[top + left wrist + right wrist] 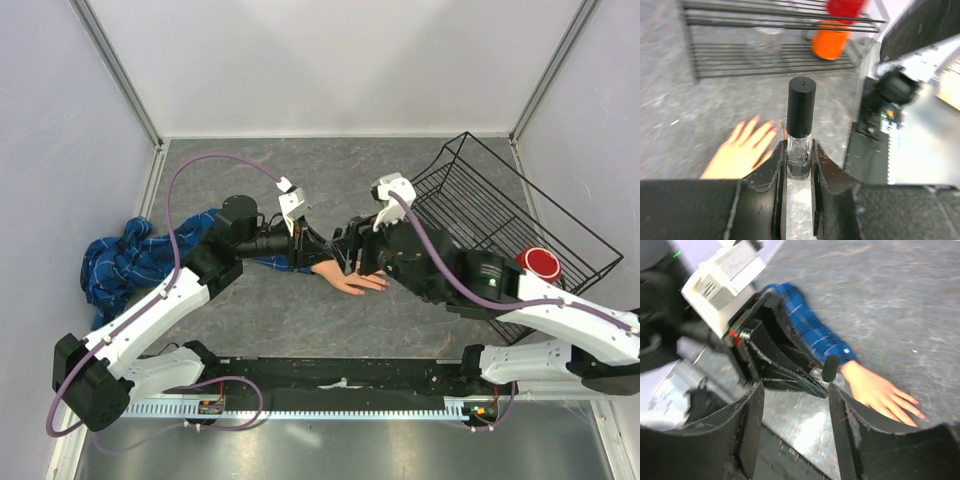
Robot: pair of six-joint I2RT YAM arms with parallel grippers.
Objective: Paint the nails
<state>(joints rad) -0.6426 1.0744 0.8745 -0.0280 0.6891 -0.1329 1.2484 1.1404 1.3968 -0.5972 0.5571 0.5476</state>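
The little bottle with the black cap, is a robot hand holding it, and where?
Yes. The left gripper pinches the bottle by its glass body, below the black cap. The right gripper is open, holding nothing.

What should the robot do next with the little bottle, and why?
Probably the right hand, which is open, should ease forward until it straddles the black cap, then close on it. The left hand grips the polish bottle upright, the cap is still on, and the mannequin hand lies just beyond, so the bottle needs opening first.
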